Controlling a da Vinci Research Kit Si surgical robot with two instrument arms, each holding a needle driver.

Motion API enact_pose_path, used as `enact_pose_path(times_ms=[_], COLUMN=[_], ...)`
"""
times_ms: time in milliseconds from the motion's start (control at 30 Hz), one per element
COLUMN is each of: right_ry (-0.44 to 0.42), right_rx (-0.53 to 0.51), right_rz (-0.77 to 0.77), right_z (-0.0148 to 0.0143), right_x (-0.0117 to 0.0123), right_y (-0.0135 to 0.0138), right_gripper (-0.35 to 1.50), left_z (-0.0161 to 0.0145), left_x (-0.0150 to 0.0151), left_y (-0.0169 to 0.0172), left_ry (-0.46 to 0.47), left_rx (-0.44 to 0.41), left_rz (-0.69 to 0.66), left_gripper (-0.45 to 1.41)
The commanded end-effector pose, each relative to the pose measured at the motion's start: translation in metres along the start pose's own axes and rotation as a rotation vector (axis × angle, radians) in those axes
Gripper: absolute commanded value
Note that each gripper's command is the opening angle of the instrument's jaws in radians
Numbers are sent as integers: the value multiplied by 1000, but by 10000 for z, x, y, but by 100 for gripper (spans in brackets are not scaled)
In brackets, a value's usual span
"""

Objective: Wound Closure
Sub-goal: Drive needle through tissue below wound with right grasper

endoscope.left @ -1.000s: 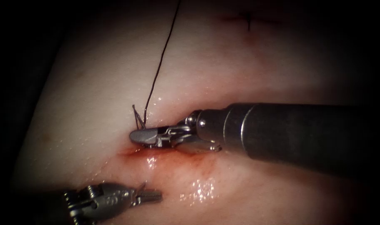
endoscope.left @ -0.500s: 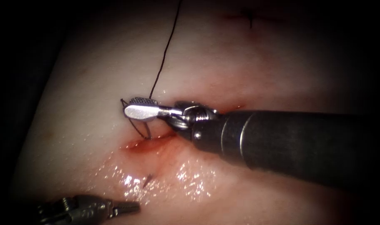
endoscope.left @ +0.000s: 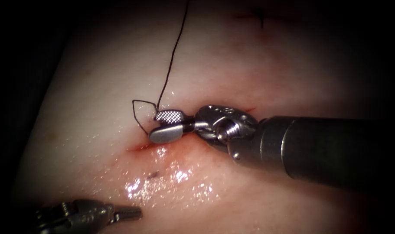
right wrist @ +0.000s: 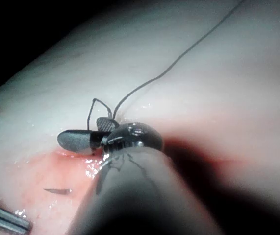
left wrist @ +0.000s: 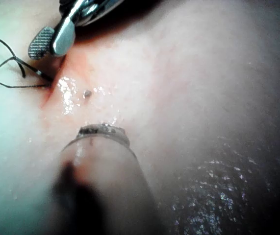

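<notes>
The pale tissue point(endoscope.left: 97, 86) lies wet under my light; its cut point(endoscope.left: 141, 147) gapes, red fluid point(endoscope.left: 171, 173) below it, so closure looks early; a small needle tip point(endoscope.left: 153, 175) pokes from the tissue below the cut; my right tool point(endoscope.left: 166, 125) stands parted beside the thread point(endoscope.left: 171, 65) loop, gripping nothing; my left tool point(endoscope.left: 130, 212) looks clenched, empty.

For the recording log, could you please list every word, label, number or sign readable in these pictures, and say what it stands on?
No readable text.
Right tool: small marks on its wrist joint, too blurred to read; one open jaw shows a cross-hatched grip face, a texture and not a sign.
Left tool: faint marks on its body, too blurred to read.
Tissue, thread: unmarked. A short dark stroke crosses the far part of the cut; no character.
</notes>
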Motion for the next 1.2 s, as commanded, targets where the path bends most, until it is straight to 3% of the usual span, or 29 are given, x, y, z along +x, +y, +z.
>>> enact_pose_path(times_ms=[33,300,533,667,833,900,933,967,1000,1033,1200], right_ry=[2,9,14,-13,-47,-46,-46,-46,-47,-47,-35], right_rx=[2,-120,-141,-165,-183,-184,-184,-184,-185,-182,-200], right_rz=[-2,6,12,23,26,33,45,45,82,121,299], right_z=[14,17,14,24,34,34,33,33,31,30,24], right_x=[-1,6,11,0,-16,-15,-15,-15,-14,-12,-12], right_y=[2,22,30,31,39,40,39,39,38,35,29], right_gripper=[118,118,120,114,83,46,9,9,-23,-35,-35], left_z=[9,10,12,15,14,13,13,13,13,14,14], left_x=[1,0,0,1,0,0,0,0,0,0,0], left_y=[0,-1,-3,-2,-1,-1,-1,-1,-1,-1,-2], left_ry=[0,1,1,1,1,1,1,1,1,1,1], left_rx=[0,0,1,4,4,4,4,4,4,4,4], left_rz=[0,1,1,-1,0,0,0,0,0,0,0], left_gripper=[-30,-30,-30,-30,-30,-30,-30,-30,-30,-30,-30])
